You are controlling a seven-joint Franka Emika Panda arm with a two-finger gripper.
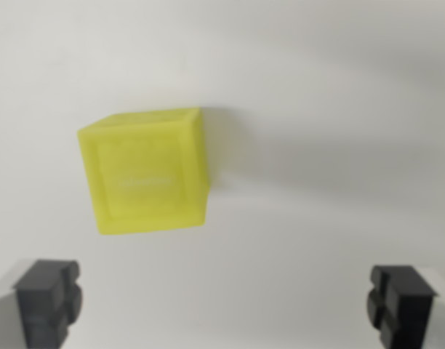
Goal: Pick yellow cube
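we see the yellow cube (146, 173) on the plain white desk (317, 87), left of centre in the wrist view, slightly rotated, no long axis, translucent matte plastic with recessed face. hand (226, 302) spread wide, dark fingertips (48, 298) empty, below the cube.

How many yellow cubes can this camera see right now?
1. The yellow cube sits on the white surface, left of centre in the wrist view, above and between the two dark fingertips of the open gripper. Others may lie outside the frame.
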